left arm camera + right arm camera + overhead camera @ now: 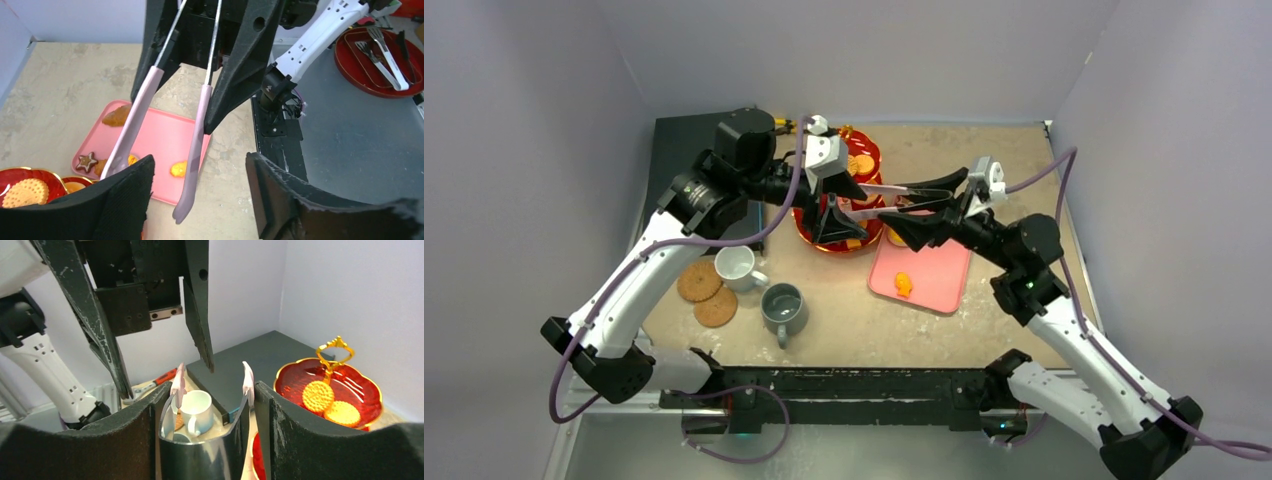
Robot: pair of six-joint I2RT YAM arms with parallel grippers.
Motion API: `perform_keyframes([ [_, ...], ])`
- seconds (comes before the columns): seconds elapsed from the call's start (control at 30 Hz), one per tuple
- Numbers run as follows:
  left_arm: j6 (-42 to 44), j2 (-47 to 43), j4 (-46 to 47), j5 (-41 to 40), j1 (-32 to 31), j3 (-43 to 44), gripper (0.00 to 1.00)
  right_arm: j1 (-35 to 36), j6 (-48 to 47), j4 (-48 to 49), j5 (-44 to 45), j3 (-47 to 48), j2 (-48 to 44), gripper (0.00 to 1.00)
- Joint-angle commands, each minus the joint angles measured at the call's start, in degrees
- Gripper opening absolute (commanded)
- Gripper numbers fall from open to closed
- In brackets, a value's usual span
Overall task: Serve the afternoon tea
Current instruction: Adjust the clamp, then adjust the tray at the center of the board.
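While right fingers (310,435) clamp the tongs (200,459), left fingers (100,205) stand apart.

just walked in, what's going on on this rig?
Right gripper holds pink-tipped tongs by their spring end, between the red stand and the pink tray of pastries. Left gripper is open, facing it, holding nothing. Two biscuits sit on the stand's top tier; white mug and grey mug stand beside the cork coasters.

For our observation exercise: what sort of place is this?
Likely a robot lab bench: two arms bolted to a table, plain walls boxing it in, tongs in the right pincer.
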Motion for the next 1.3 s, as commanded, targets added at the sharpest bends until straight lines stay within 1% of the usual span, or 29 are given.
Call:
perform_keyframes([
  [0.0,1.94,-0.37,-0.16,-4.38,0.16,2.53,0.7,0.16,-2.05,0.25,6.49,-1.77,-3.25,0.6],
  [0.13,2.84,-1.21,-0.76,-10.85,0.31,1.95,0.75,0.16,-4.09,-3.2,9.18,-2.79,-5.7,0.61],
  [0.2,3.05,-1.61,-0.66,-14.85,0.31,0.69,0.77,0.16,-5.08,-5.54,11.07,-3.32,-7.18,0.61],
  [0.27,3.41,-1.67,-1.18,-18.13,0.37,-1.74,0.78,0.16,-5.76,-8.12,14.04,-4.07,-8.66,0.62],
  [0.3,3.37,-1.67,-1.66,-18.99,0.25,-4.01,0.77,0.16,-5.75,-10.0,16.19,-4.41,-9.34,0.63],
  [0.37,4.7,-1.79,-2.65,-18.19,0.3,-10.69,0.75,0.16,-5.57,-12.14,19.06,-5.17,-11.04,0.65],
  [0.43,5.96,-2.04,-0.86,-18.19,0.16,-17.51,0.75,0.16,-5.23,-14.08,21.75,-5.81,-13.01,0.67],
  [0.53,6.6,1.82,2.52,-20.17,-0.37,-22.18,0.74,0.18,-5.49,-17.62,25.37,-6.02,-15.42,0.69],
  [0.63,4.65,8.47,4.63,-21.77,-1.23,-22.41,0.72,0.16,-6.62,-20.99,30.06,-5.66,-16.5,0.69],
  [0.7,2.88,11.81,7.95,-23.44,-1.98,-23.04,0.71,0.16,-7.49,-22.29,32.86,-5.62,-16.33,0.69],
  [0.8,-0.12,14.17,15.54,-27.58,-2.93,-26.64,0.65,0.16,-7.86,-23.3,37.42,-6.02,-15.23,0.68],
  [0.93,-2.15,18.21,19.75,-32.52,-4.5,-29.99,0.63,0.17,-8.51,-22.38,42.17,-7.0,-13.56,0.69],
  [1.03,-1.01,20.26,23.67,-36.54,-6.18,-30.87,0.62,0.16,-8.79,-20.68,44.23,-7.89,-12.77,0.69],
  [1.13,1.72,23.47,23.53,-38.63,-7.04,-28.64,0.62,0.16,-9.14,-19.31,46.88,-8.64,-12.38,0.7],
  [1.27,5.29,29.02,19.92,-39.63,-8.31,-24.78,0.61,0.09,-9.82,-18.77,50.97,-8.97,-10.04,0.71],
])
